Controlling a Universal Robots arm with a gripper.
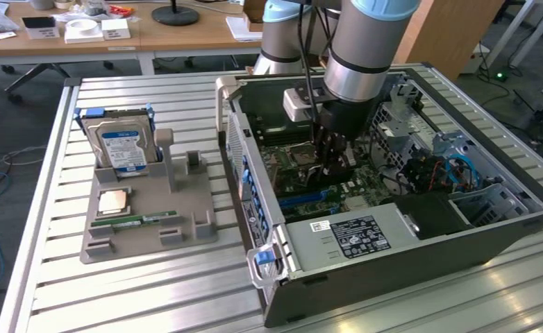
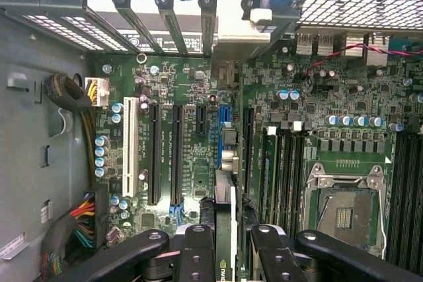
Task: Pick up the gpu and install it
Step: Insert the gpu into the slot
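Note:
Inside the open computer case [image 1: 494,229], my gripper [image 1: 332,165] reaches down over the motherboard [image 1: 295,182]. In the wrist view the gripper [image 2: 228,232] is shut on the gpu [image 2: 225,196], a thin card seen edge-on with a green logo between the fingers [image 2: 198,249]. The card stands upright just above the board, in line with the short blue slot [image 2: 223,123]. It lies between the long black expansion slots [image 2: 153,156] and the memory slots [image 2: 284,170]. Whether its edge touches the slot is hidden.
A grey holder [image 1: 146,229] beside the case carries a silver hard drive [image 1: 123,146], a processor chip [image 1: 114,201] and a green memory stick [image 1: 146,220]. The power supply [image 1: 364,236], drive cage [image 1: 489,201] and cables [image 1: 457,170] crowd the case. The CPU socket [image 2: 347,209] is close to the gripper.

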